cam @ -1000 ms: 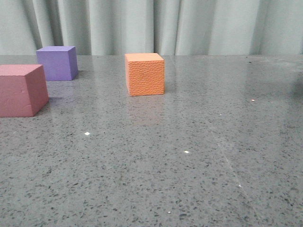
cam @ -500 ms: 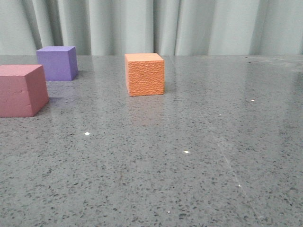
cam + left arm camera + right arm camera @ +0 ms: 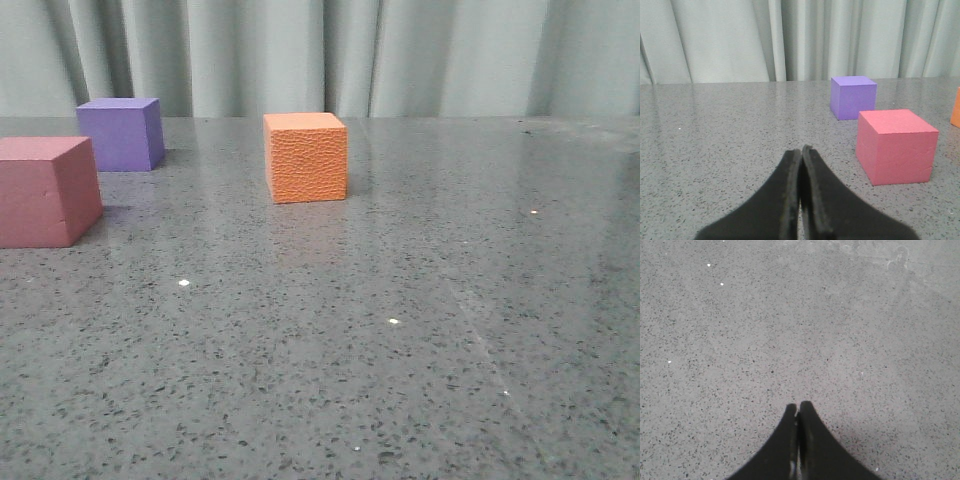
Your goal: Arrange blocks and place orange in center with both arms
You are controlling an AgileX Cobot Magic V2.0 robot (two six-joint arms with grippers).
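Note:
The orange cube (image 3: pixel 306 157) with a pebbled surface stands upright near the middle of the grey table. The purple cube (image 3: pixel 121 133) stands at the back left. The pink-red cube (image 3: pixel 45 190) stands at the left edge, nearer the camera. Neither gripper shows in the front view. In the left wrist view my left gripper (image 3: pixel 801 150) is shut and empty, with the pink-red cube (image 3: pixel 895 146) and the purple cube (image 3: pixel 852 96) apart from it and a sliver of the orange cube (image 3: pixel 956 107) at the frame edge. My right gripper (image 3: pixel 798 406) is shut and empty over bare table.
The speckled grey table (image 3: pixel 400 330) runs back to a pale green-grey curtain (image 3: pixel 330 55). Bare tabletop (image 3: pixel 790 325) fills the right wrist view. Bare tabletop lies in front of and to the right of the orange cube.
A dark shadow at the right edge of the front view has gone. The three cubes have not moved.

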